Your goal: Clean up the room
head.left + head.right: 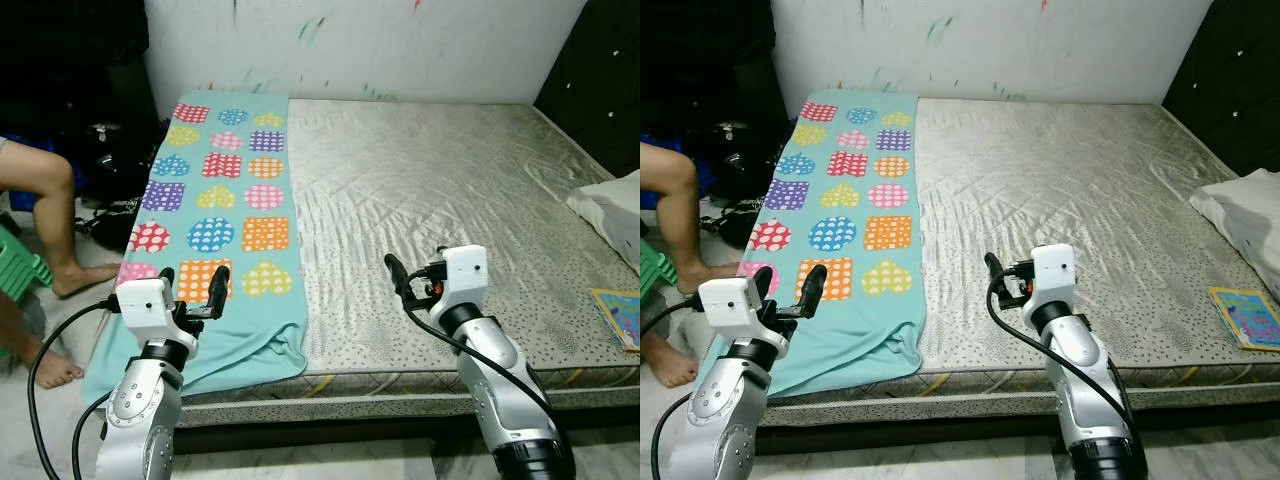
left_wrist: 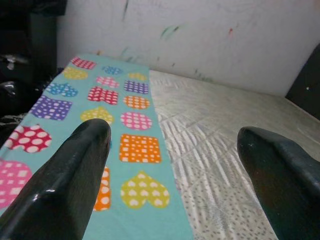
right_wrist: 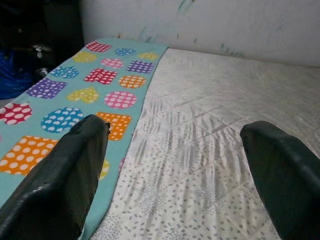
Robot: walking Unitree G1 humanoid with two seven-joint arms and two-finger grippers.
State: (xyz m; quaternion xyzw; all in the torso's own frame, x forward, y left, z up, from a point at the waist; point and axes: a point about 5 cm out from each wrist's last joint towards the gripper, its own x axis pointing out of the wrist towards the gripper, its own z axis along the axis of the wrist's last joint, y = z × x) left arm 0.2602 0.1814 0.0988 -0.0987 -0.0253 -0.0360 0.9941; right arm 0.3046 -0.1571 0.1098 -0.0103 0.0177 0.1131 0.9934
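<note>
Both the left hand (image 1: 192, 285) and right hand (image 1: 412, 283) hover spread wide and empty over the bed's near edge (image 1: 400, 385). The step looks like approaching the heart-patterned teal blanket (image 1: 225, 200); next, the left hand should likely lower onto its rumpled near corner.

1. No legible text, brand, number or sign found on any surface.
2. Book (image 1: 619, 316) at the mattress (image 1: 430, 200) edge: colourful cover, possibly printed, too small to read.
3. Blanket (image 1: 215, 215): dotted shapes only, no lettering.
</note>
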